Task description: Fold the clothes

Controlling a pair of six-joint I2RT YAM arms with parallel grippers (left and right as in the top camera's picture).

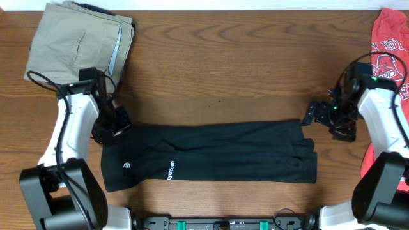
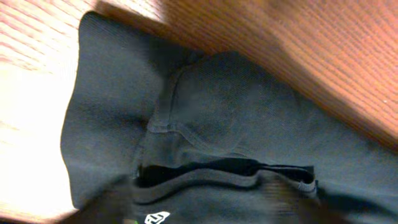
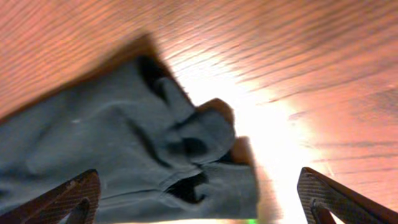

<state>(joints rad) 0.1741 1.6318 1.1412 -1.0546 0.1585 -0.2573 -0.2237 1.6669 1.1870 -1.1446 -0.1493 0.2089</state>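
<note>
Overhead, you see the black short-sleeved shirt (image 1: pixel 211 153) lying flat on the near part of the worktop (image 1: pixel 223 70), folded into one long band between the two arms. Its round white logo (image 1: pixel 126 165) and the white lettering (image 1: pixel 170 170) are near the left end, facing up.

The left gripper (image 1: pixel 115 121) is low at the upper left corner of the shirt. Its fingers show blurred in the left wrist view, which has the collar seam and dark fabric, and its jaws stand partly open.

The right gripper (image 1: pixel 316 114) is just beside the upper right corner. In the right wrist view its fingers (image 3: pixel 74 196) are spread wide with nothing between them, and the bunched end of the shirt lies below.

Further back, folded khaki trousers (image 1: pixel 80 41) lie at the far left corner. A red shirt with white print (image 1: pixel 390 51) lies along the right edge.
</note>
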